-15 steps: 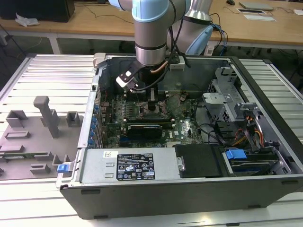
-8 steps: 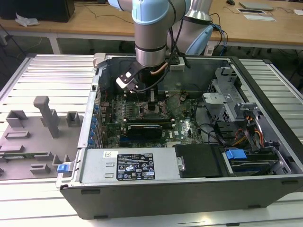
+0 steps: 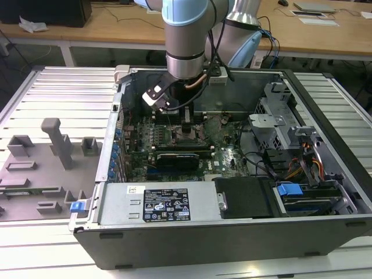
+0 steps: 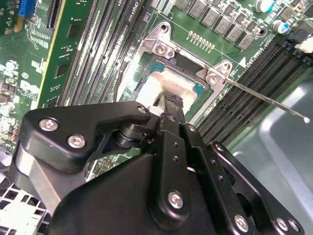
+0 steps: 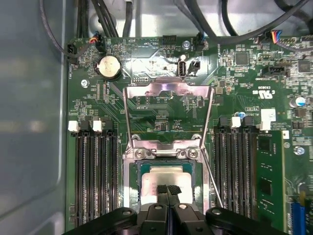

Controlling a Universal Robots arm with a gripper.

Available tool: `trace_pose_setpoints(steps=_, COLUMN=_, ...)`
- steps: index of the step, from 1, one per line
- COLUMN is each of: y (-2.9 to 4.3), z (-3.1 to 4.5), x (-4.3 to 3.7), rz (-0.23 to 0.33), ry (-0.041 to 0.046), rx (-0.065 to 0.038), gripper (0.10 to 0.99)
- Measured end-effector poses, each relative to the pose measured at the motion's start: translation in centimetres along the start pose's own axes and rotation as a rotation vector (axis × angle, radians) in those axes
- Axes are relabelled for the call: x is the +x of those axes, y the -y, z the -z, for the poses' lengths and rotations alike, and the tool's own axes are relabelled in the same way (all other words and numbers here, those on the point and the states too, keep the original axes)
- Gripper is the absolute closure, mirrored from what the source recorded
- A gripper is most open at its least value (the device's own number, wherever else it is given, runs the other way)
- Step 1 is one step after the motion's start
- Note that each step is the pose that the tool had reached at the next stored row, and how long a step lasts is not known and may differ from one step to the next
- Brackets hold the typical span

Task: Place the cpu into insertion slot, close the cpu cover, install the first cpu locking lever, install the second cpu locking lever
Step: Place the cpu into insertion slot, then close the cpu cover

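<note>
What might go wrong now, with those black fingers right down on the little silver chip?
The fingers, shut, seem to touch the cpu lying in the insertion slot; an off-centre push might tilt it or harm the socket. The cpu cover stands open, and a thin locking lever juts out sideways, so the arm might snag either.

The cpu (image 5: 168, 176) lies in the slot (image 5: 131, 191), with the hand (image 5: 167, 189) touching its top. The cover (image 5: 168, 90) stands raised, hinged at the slot's edge away from the hand. Memory slots (image 5: 95, 176) flank the slot on two sides. The slot sits inside the case (image 3: 192, 238), which rests on the desk (image 3: 52, 93).
</note>
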State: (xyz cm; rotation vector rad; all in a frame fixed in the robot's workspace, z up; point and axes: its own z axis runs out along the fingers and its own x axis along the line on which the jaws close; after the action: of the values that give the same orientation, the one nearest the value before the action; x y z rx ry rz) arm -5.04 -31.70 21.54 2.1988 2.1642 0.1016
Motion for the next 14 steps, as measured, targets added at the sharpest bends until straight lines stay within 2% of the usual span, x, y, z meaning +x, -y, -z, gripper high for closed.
trace_pose_setpoints(steps=2, y=-0.07, z=0.79, x=0.0, rz=0.0, ry=0.0002, rx=0.0, gripper=0.98)
trace_pose_setpoints(steps=5, y=-0.21, z=2.44, x=0.02, rz=0.0, ry=0.0003, rx=0.0, gripper=0.98)
trace_pose_setpoints(steps=7, y=-0.33, z=3.87, x=0.03, rz=0.0, ry=0.0004, rx=-0.001, gripper=0.98)
trace_pose_setpoints(steps=14, y=-0.34, z=3.99, x=0.03, rz=0.0, ry=0.0005, rx=-0.001, gripper=0.98)
